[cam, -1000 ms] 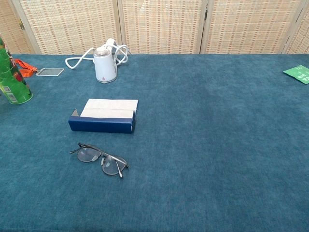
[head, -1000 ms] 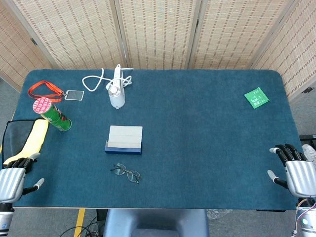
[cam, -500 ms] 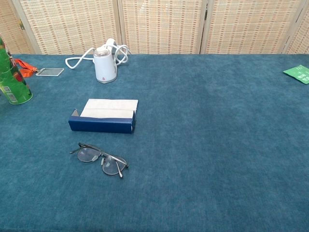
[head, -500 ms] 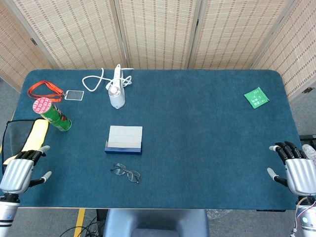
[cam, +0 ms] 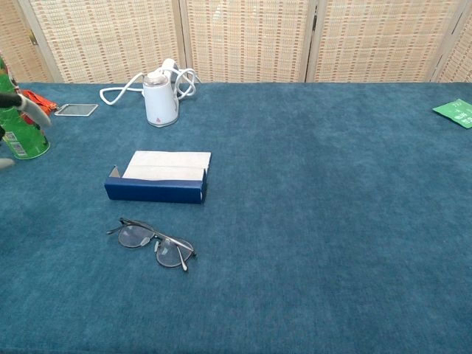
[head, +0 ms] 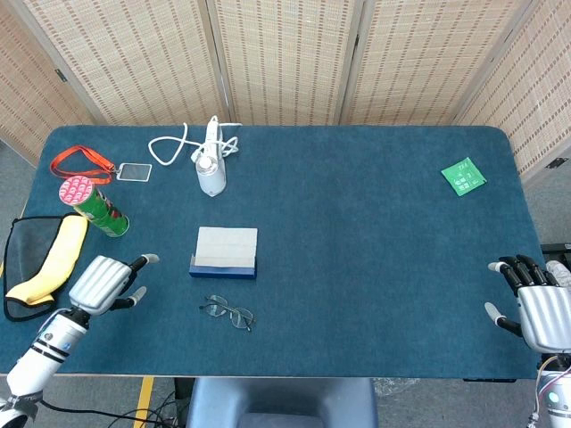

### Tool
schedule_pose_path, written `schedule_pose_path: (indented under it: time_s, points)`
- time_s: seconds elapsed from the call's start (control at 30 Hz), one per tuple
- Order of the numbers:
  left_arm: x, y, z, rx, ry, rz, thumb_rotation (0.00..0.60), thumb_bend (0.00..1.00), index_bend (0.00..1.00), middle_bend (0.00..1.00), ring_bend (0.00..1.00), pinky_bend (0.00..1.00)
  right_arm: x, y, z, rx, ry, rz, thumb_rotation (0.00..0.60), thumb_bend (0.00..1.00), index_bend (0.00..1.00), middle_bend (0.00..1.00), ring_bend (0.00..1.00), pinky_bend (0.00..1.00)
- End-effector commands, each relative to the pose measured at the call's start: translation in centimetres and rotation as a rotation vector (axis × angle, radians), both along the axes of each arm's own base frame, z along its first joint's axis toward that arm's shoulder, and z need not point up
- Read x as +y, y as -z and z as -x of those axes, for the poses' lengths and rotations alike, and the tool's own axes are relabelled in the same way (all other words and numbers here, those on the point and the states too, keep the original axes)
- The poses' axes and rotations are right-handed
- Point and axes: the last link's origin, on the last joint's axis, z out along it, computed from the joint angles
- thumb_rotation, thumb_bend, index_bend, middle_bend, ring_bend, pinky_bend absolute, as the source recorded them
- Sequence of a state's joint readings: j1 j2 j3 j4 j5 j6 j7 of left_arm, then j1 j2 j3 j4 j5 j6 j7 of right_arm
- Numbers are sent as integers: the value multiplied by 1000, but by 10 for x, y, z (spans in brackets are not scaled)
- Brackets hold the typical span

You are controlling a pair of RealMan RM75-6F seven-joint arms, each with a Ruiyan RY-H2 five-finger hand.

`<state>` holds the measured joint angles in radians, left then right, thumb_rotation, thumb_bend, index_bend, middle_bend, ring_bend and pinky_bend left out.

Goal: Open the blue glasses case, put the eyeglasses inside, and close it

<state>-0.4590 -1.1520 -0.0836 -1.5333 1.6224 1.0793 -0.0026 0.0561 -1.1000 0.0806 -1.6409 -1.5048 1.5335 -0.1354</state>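
The blue glasses case lies open on the table left of centre, its pale inside facing up. The eyeglasses lie folded on the cloth just in front of it. My left hand hovers over the table to the left of the case, fingers apart and holding nothing; the chest view catches only its fingertips at the left edge. My right hand stays at the table's right front corner, fingers spread and empty, far from both objects.
A green can stands left of the case, with a yellow and black pouch at the left edge. Behind are an orange lanyard with badge, a white handheld device with cord, and a green packet far right.
My left hand has moved from the table's front left corner rightward and inward over the cloth, toward the case. The right hand, case and glasses have not moved.
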Motion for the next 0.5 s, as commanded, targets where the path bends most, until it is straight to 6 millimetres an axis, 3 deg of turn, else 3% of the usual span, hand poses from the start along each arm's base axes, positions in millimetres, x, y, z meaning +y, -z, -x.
schedule_pose_path:
  time_s: [0.03,0.5]
  points:
    - [24,18,-13,59,15,94,600,544,241,991,900,961,1,-1,1,1,5,2,600,212,273,245,209,302]
    - [61,68,-34,207,19,207,600,563,190,994,913,967,2,0,7,-2,29,0,600,213,273,245,222,302]
